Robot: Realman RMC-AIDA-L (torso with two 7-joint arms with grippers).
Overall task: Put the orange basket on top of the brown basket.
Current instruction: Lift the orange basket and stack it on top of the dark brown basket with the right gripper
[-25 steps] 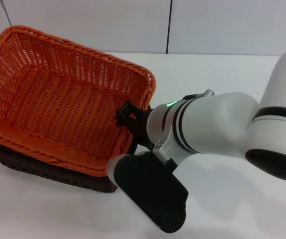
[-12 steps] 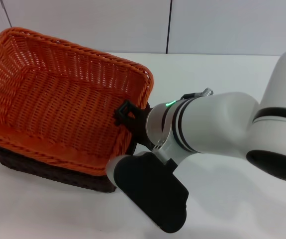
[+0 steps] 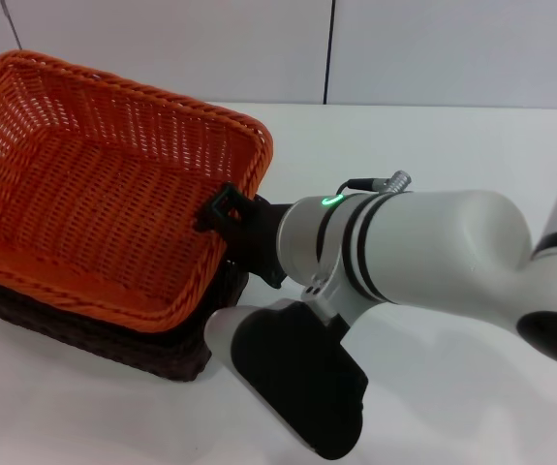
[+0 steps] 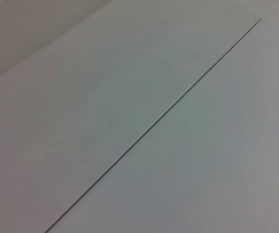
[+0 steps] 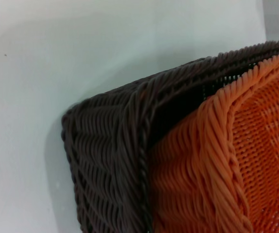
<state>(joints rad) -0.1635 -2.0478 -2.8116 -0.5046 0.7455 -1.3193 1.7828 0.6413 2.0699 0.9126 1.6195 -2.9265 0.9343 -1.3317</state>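
The orange basket (image 3: 94, 203) sits nested in the top of the brown basket (image 3: 84, 334) at the left of the head view, tilted with its far side higher. Only the brown basket's near wall and right corner show beneath it. My right gripper (image 3: 228, 221) is at the orange basket's right rim, with one black finger hooked over the rim, shut on it. The right wrist view shows the brown basket's corner (image 5: 110, 145) with the orange basket's braided rim (image 5: 226, 160) set inside it. The left gripper is out of view.
Both baskets stand on a white table (image 3: 452, 145) with a pale panelled wall (image 3: 162, 39) behind. My right arm's white forearm (image 3: 423, 252) crosses the table's right half. The left wrist view shows only a pale surface with a thin seam (image 4: 154, 126).
My right gripper and the orange basket have shifted left. The orange basket's right end now sits higher, with more of the brown basket showing beneath it.
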